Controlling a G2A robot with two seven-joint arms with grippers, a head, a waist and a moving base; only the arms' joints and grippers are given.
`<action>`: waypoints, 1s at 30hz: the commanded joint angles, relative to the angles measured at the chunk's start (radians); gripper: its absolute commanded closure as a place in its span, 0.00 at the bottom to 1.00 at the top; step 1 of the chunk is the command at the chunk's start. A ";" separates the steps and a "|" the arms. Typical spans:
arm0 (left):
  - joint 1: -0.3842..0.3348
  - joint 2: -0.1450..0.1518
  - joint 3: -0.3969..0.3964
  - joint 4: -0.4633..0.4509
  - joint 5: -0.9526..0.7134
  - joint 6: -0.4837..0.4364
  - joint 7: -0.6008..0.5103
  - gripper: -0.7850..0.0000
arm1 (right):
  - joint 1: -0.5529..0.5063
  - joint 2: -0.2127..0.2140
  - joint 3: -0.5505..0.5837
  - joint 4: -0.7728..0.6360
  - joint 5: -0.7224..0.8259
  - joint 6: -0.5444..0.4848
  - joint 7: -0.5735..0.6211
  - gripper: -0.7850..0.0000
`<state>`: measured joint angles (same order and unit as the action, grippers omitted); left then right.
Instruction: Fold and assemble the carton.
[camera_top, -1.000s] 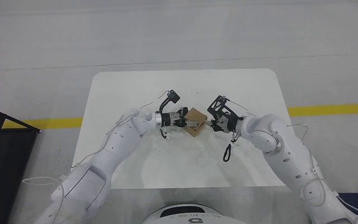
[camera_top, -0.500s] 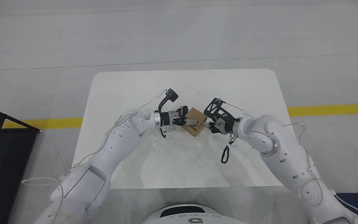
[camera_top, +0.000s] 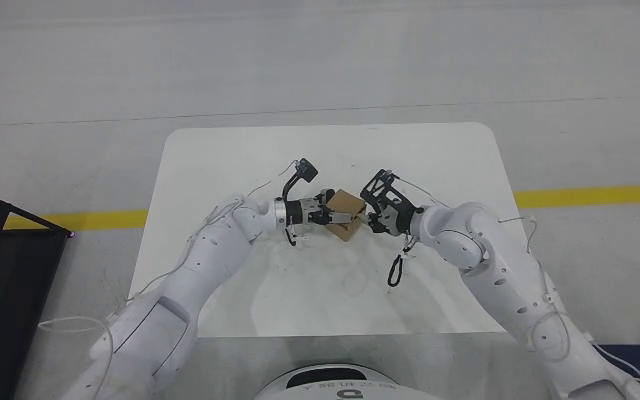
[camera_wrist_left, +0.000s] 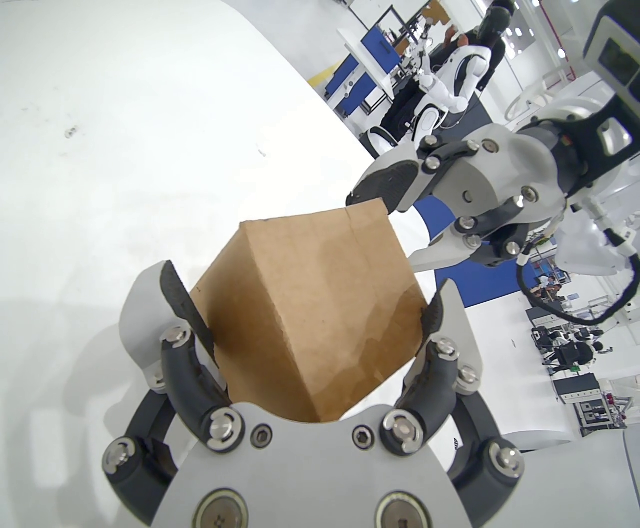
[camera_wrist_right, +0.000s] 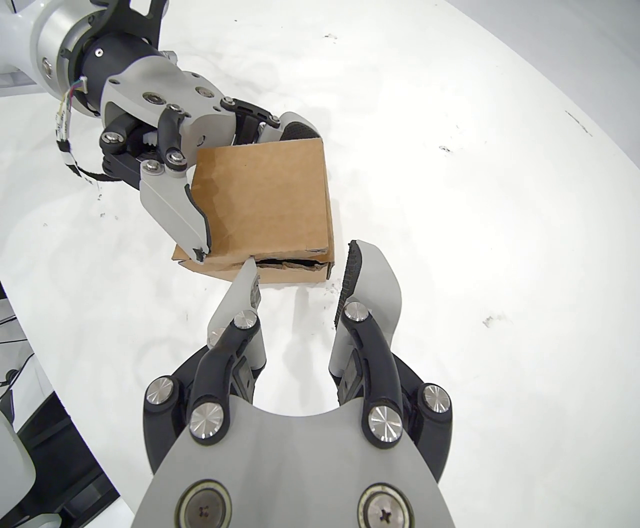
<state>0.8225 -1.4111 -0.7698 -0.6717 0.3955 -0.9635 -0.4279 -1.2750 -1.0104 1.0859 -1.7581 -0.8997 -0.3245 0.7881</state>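
Note:
A small brown carton (camera_top: 345, 213) sits mid-table, tipped on one edge, its top flap (camera_wrist_right: 265, 200) folded down over a narrow gap along the near side. My left gripper (camera_top: 322, 213) is open around the carton (camera_wrist_left: 310, 310), one finger (camera_wrist_right: 175, 220) on each opposite side. My right gripper (camera_top: 373, 218) stands open right at the carton's other side. In the right wrist view the right gripper (camera_wrist_right: 300, 262) has one fingertip (camera_wrist_right: 247, 272) at the gap under the flap and the other fingertip (camera_wrist_right: 357, 260) just beside the carton's corner. The left wrist view shows the right gripper (camera_wrist_left: 400, 220) behind the carton's far corner.
The white table (camera_top: 440, 160) has free room all around the carton. A black stand (camera_top: 25, 260) is on the floor off the table's left edge. A loose black cable loop (camera_top: 396, 270) hangs from the right arm.
My right gripper has moved left across the table, closing the gap to the carton until its fingertips reach the carton's side. The left gripper and the carton have stayed put.

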 joint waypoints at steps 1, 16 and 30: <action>0.000 0.000 -0.001 0.000 -0.002 -0.001 0.002 0.00 | 0.000 0.000 0.001 0.000 0.002 -0.002 0.000 0.53; -0.003 -0.002 -0.008 0.009 -0.062 -0.016 -0.014 0.00 | 0.009 -0.005 -0.008 0.007 0.013 0.005 0.011 0.52; -0.004 -0.002 -0.005 0.006 -0.063 -0.012 -0.029 0.00 | 0.031 -0.012 -0.032 0.016 -0.002 0.024 0.049 0.52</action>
<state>0.8184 -1.4132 -0.7751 -0.6650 0.3319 -0.9761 -0.4559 -1.2444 -1.0224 1.0540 -1.7419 -0.9019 -0.3021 0.8358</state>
